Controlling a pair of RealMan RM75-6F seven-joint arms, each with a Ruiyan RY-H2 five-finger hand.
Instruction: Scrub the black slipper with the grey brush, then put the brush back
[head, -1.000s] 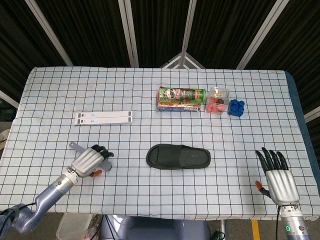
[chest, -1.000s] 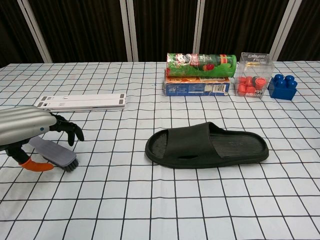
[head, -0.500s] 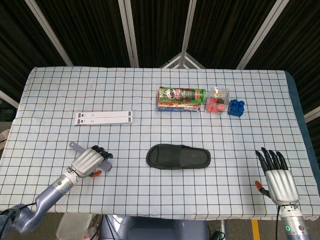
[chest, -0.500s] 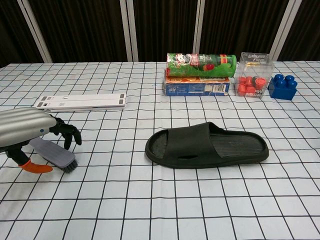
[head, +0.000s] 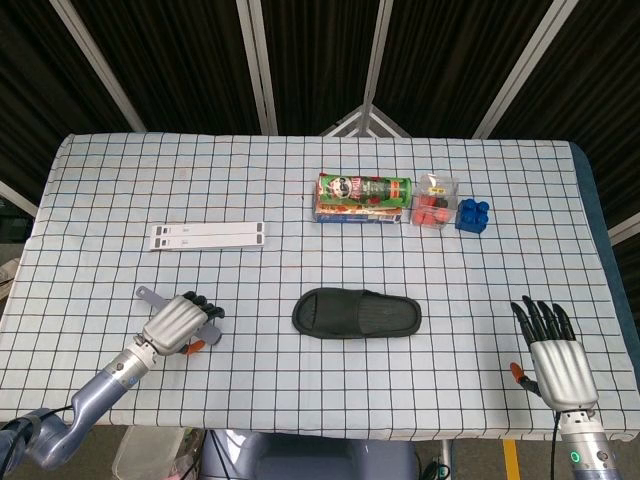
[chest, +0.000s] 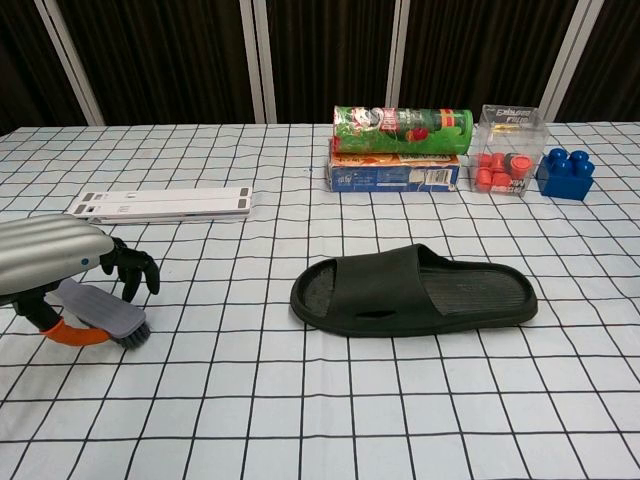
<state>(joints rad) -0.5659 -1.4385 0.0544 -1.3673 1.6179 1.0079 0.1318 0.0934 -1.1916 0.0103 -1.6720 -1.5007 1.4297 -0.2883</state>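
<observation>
The black slipper (head: 357, 315) (chest: 415, 292) lies flat at the middle of the checked tablecloth, toe end to the left. The grey brush (chest: 100, 311) lies left of it, bristles down, and its handle end (head: 147, 295) pokes out beyond the hand in the head view. My left hand (head: 178, 322) (chest: 50, 260) covers the brush, fingers curled over its far side and the orange-tipped thumb against its near side, gripping it. My right hand (head: 555, 355) hovers over the front right of the table, fingers spread and holding nothing; the chest view does not show it.
A white flat strip (head: 208, 235) (chest: 165, 203) lies behind the brush. At the back stand a green chips can on a box (head: 365, 197), a clear box of red pieces (head: 435, 203) and a blue block (head: 472, 215).
The left hand's fingers have curled in tighter over the brush and the thumb has come up against its near side. The slipper and right hand have not moved.
</observation>
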